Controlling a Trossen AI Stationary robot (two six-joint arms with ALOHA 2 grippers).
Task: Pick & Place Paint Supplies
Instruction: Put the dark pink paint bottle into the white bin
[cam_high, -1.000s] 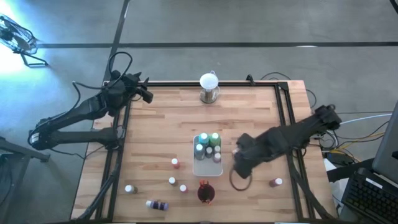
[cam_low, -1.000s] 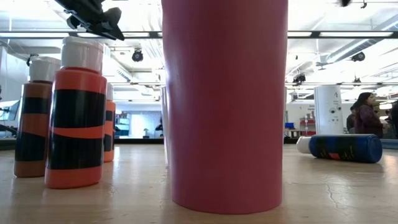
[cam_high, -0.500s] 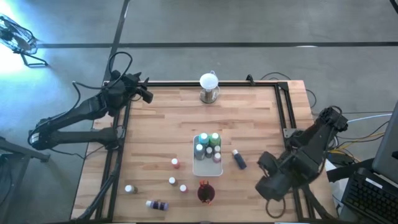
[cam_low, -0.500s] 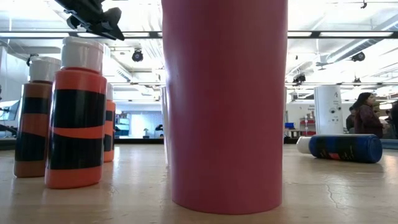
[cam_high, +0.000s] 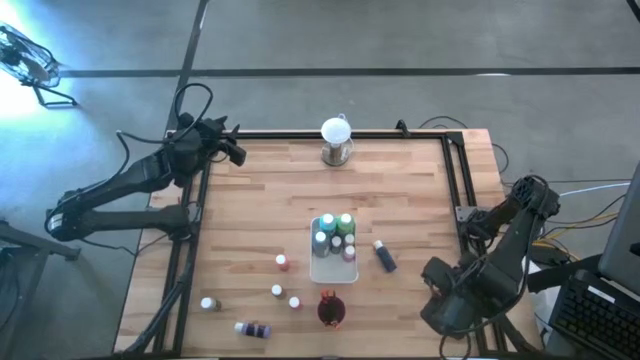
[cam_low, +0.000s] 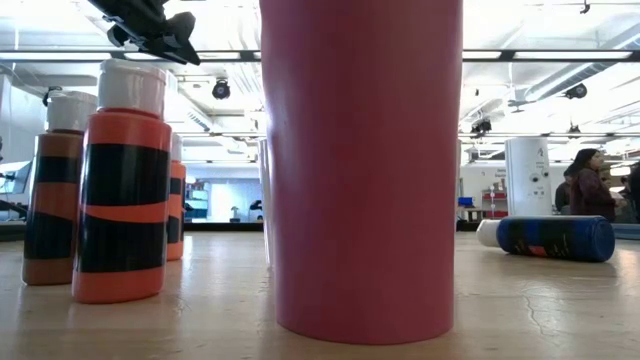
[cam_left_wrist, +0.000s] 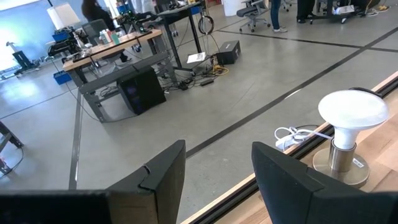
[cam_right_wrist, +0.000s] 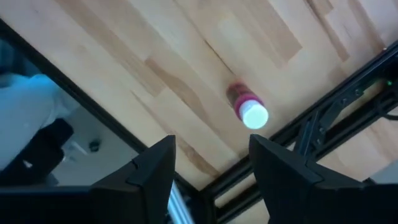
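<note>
- High view: right gripper (cam_high: 445, 307) over the table's near right corner, well right of the white tray (cam_high: 318, 270) w/ its teal and green bottles (cam_high: 335, 233). Dark blue bottle (cam_high: 383, 256) on its side btwn that gripper and the tray. More small bottles (cam_high: 277, 291) further off, past the tray; dark red cup just in front of it. Left gripper (cam_high: 232, 150) parked at the far left corner, well away from all of it.
- Low view: orange bottles (cam_low: 125, 190) upright beside the cup; no gripper near them.
- Left wrist view: fingers (cam_left_wrist: 168, 171) spread, nothing btwn them; white globe (cam_left_wrist: 351, 115) ahead.
- Right wrist view: fingers (cam_right_wrist: 155, 168) spread and empty; red bottle (cam_right_wrist: 247, 111) upright on the wood just ahead of the tips, close to the black frame rail (cam_right_wrist: 323, 118).
- Handling, prob.: bottle light, stiff plastic, smooth label so a bit slippery, narrow base so tips easily. Best hold approx. mid-body below the white cap, square across, firm but no crushing.
</note>
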